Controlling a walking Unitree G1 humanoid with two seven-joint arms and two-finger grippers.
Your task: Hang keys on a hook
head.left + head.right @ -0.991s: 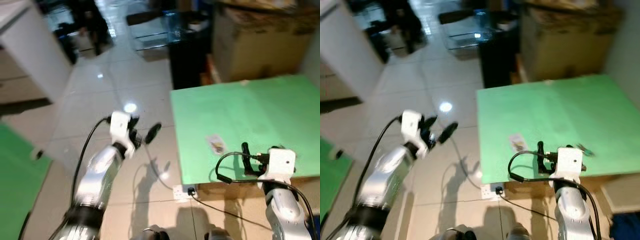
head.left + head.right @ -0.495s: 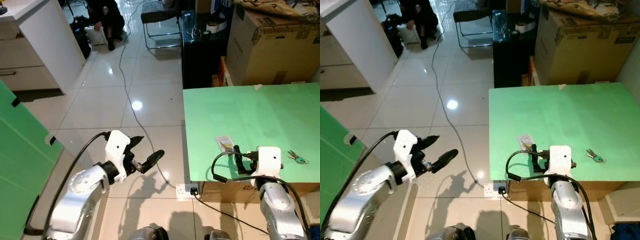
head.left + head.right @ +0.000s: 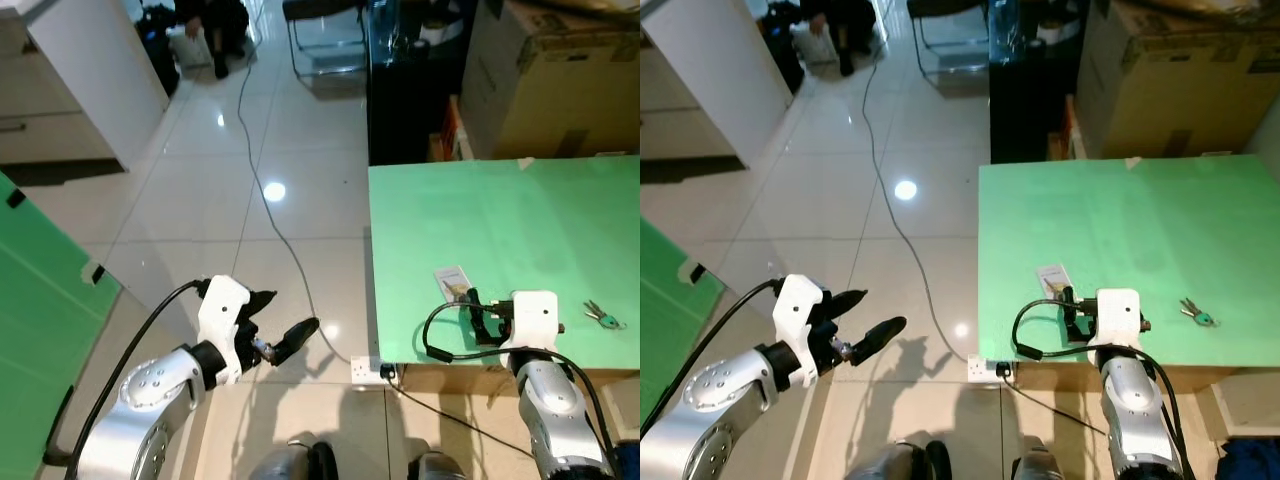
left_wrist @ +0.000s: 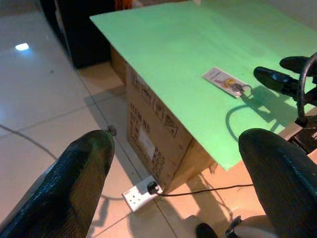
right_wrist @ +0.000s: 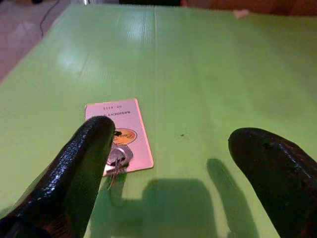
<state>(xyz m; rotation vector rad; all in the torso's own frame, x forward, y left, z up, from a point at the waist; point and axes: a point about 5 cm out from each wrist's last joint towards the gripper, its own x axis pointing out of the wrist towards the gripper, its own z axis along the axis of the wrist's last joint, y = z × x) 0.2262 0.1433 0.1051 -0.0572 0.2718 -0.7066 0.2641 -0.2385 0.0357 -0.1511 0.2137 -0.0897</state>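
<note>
Room: a glossy tiled floor [image 3: 220,200] with a bright lamp reflection, a white cabinet [image 3: 90,60] at the left, and a black cable [image 3: 262,190] running across the tiles.
Surface: a green board [image 3: 500,230] lies on top of a cardboard box [image 4: 153,144], in front of the robot on its right side.
Background: a large brown carton [image 3: 555,75] stands behind the green board; a dark cabinet [image 3: 410,90] is beside it; a person [image 3: 205,25] sits on the floor far away.
Right gripper [image 5: 173,163]: it hovers low over the near edge of the green board, with the two black fingers [image 5: 84,168] wide apart and nothing between them.
Left gripper [image 3: 285,325]: it is held over the floor, to the left of the board, fingers spread open and empty.
Keys [image 3: 602,317]: a small bunch with a green-blue piece, lying flat on the board near the front edge, to the right of the right gripper and not touching it.
Card [image 5: 119,136]: a pink tag lies on the board just in front of the right gripper, with a round yellow picture and a small metal piece at its near end.
Writing: the top line of the card begins with "RESIDENT"; the rest is too small to read. The print on the cardboard box includes "ITEM NO".
Power strip [image 4: 141,191]: white, on the floor at the foot of the box, with a black plug in it.
Green panel [image 3: 40,300]: stands at the far left of the robot.
</note>
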